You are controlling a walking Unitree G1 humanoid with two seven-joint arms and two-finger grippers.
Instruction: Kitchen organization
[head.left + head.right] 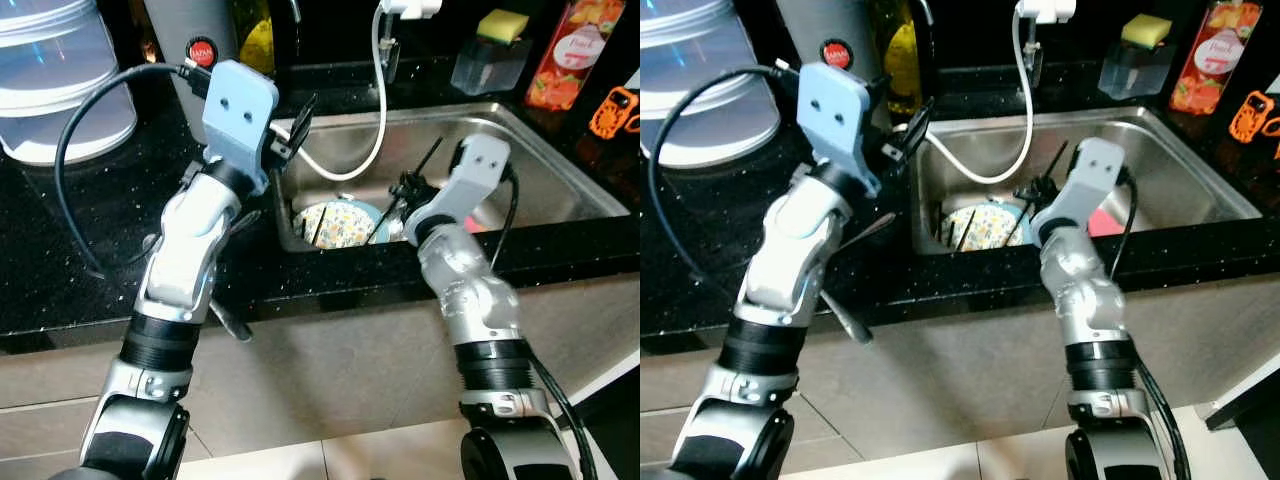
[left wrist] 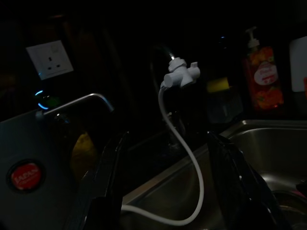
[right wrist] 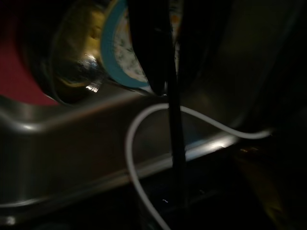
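On the left, the left gripper (image 1: 290, 130) hovers above the black counter (image 1: 100, 230) at the sink's left corner, with its fingers (image 2: 108, 182) spread apart and nothing between them. The patterned plate (image 1: 340, 225) lies in the sink (image 1: 560, 180), lower and to the right. The right gripper (image 1: 405, 190) is just beside the plate, pinching a thin black stick (image 3: 175, 143).

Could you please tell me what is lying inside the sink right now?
Inside the sink lie a blue-rimmed patterned plate, a loop of white hose and something red beside the right gripper. The near wall and the right arm hide the rest of the basin floor.
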